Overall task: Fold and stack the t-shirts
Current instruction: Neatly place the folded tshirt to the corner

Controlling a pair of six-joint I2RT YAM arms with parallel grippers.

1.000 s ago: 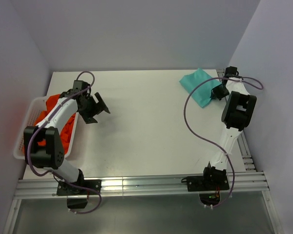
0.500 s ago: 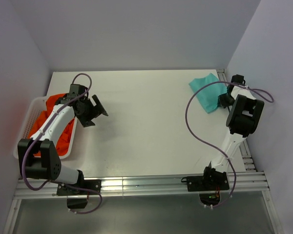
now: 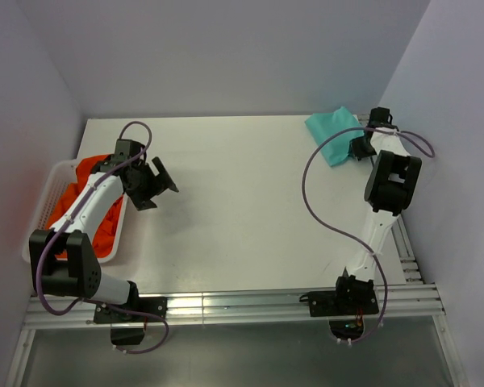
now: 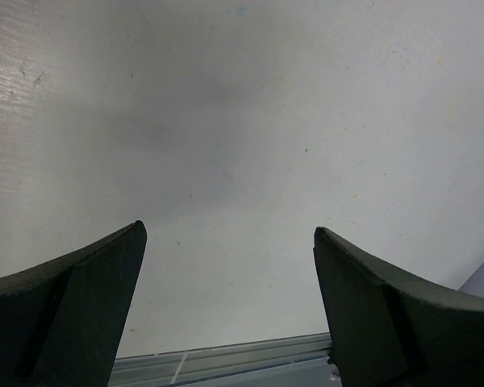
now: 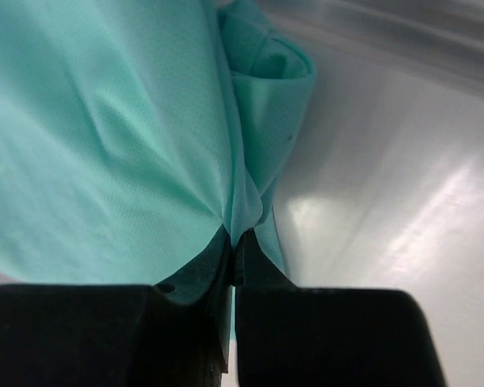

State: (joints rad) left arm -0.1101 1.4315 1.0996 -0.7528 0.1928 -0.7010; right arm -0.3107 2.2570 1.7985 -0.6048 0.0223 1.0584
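**Right end effector pinches teal t-shirt at far corner of table; left one hangs wide apart and empty**

Seen from above, a white table (image 3: 242, 218) sits between pale walls, with two robot arms mounted at its near edge. The right arm reaches to the far right corner, where a teal-green t-shirt (image 3: 331, 133) lies bunched on the table, close to the right edge. The right end effector (image 5: 232, 240) has its two dark fingers pressed together on a fold of this shirt. In the wrist view, the cloth gathers into creases that run to the pinch point and a rolled edge of the fabric hangs just beyond it.

At the left edge of the table stands a white basket (image 3: 39, 211) holding a heap of orange-red t-shirts (image 3: 106, 230). The left arm bends over the basket. The left end effector (image 4: 228, 230) hovers just to the right of the basket, fingers spread wide, holding nothing, with only bare table between them.
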